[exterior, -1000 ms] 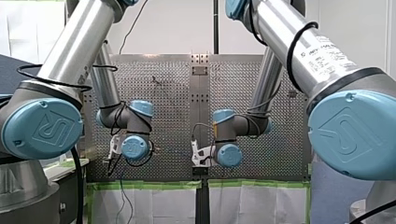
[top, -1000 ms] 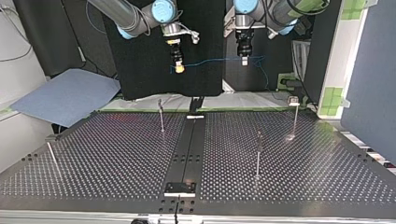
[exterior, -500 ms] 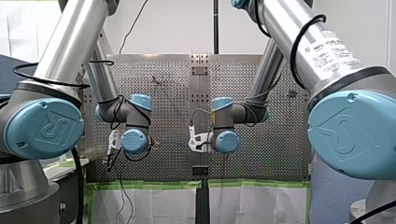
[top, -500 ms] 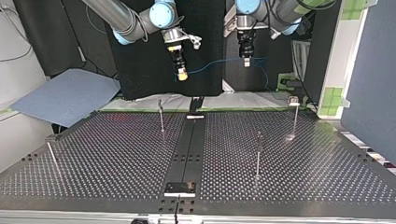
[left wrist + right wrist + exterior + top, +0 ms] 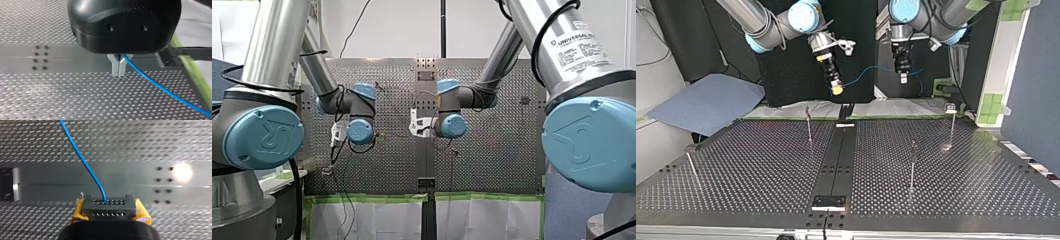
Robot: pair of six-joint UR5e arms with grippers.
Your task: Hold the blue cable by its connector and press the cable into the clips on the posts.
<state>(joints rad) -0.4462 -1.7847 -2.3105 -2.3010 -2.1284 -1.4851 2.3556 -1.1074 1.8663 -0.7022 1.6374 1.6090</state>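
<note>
We have our right claw (image 5: pixel 110 212) clamped on the connector (image 5: pixel 109 207) and our left claw (image 5: pixel 119 71) pinched together on the blue cable (image 5: pixel 82 160), held aloft between them above the desk (image 5: pixel 761 165), so none of the posts (image 5: pixel 912 165) holds it yet.

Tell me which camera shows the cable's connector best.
Right wrist view: the connector sits close-up between my right gripper's yellow pads. Top view shows only those pads; front and left wrist views show none of it.
</note>
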